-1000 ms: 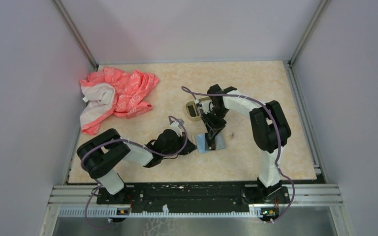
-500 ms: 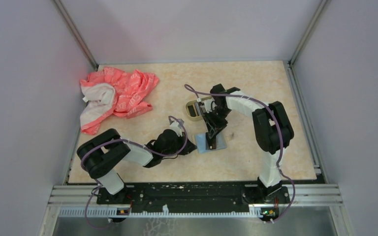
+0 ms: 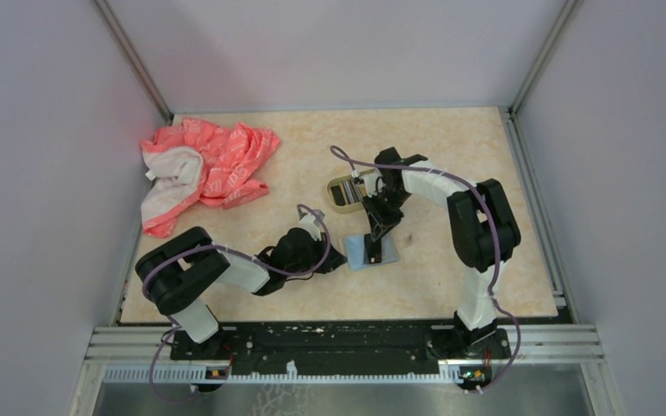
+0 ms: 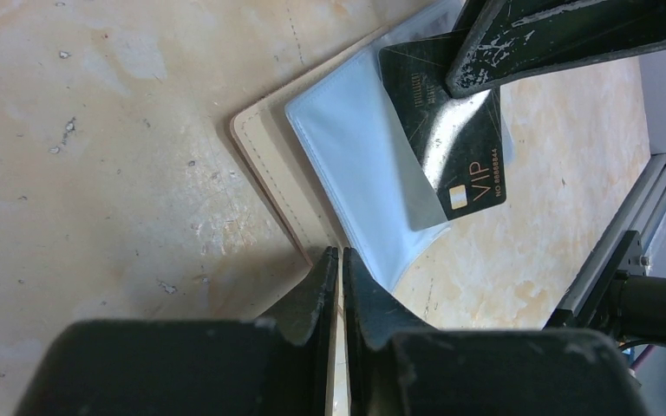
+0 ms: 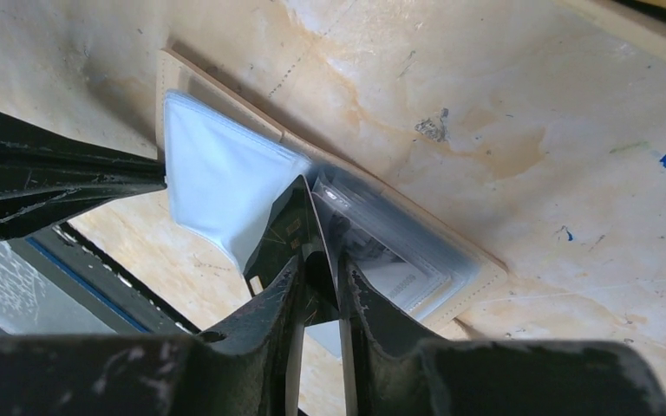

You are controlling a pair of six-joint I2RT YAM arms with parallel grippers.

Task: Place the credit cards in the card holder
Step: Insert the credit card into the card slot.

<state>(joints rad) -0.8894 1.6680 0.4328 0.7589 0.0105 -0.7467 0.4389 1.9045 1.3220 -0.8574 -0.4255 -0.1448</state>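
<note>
Tan-backed card holder point(image 4: 264, 165) with clear sleeves, flat on marbled table point(image 3: 451, 147) between the arms. Tan edge pinched tight by left gripper point(image 4: 340, 260). One black card point(image 4: 460, 165) between right gripper's closing fingers, on top of the sleeves; reads "VIP", then "NO" and a row of digits. Gold-rimmed tin point(image 3: 343, 192) just behind holder, beside right wrist. Pink cloth point(image 3: 204, 169) well apart, at far left.

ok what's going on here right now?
The left gripper is shut on the tan edge of the open card holder, holding it in place. The right gripper is closing on a black VIP card, all of it outside, on top of the clear sleeves. A small gold tin sits just behind.
</note>
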